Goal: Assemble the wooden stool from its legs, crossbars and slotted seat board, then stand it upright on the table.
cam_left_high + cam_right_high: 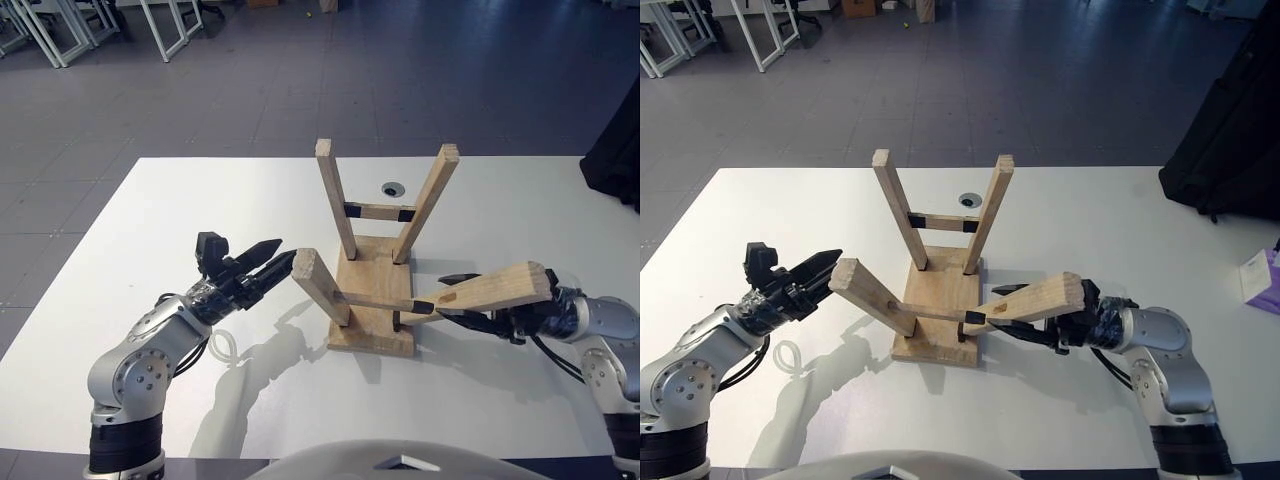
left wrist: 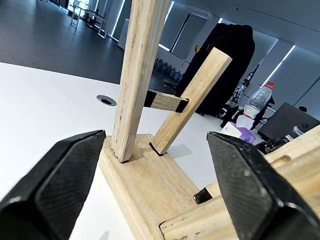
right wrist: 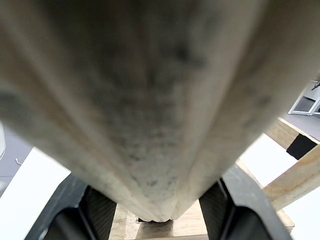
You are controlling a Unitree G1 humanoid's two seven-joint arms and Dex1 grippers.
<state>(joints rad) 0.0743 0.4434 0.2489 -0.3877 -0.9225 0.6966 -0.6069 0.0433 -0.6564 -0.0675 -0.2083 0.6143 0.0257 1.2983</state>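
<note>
While the seat board (image 1: 372,300) lies flat on the worktop (image 1: 150,220), my right tool (image 1: 458,298), arm low, clamps the near right leg (image 1: 505,285); my left tool (image 1: 280,255), elbow bent, gapes empty beside the near left leg (image 1: 320,285).

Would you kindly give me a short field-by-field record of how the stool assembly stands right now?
Seat: slotted wooden seat board, flat on white table
Far side: two wooden legs with crossbar, standing in board
Right gripper: shut on leaning near right leg
Left gripper: open, beside leaning near left leg
Near crossbar: fixed in leaning near left leg only
</note>
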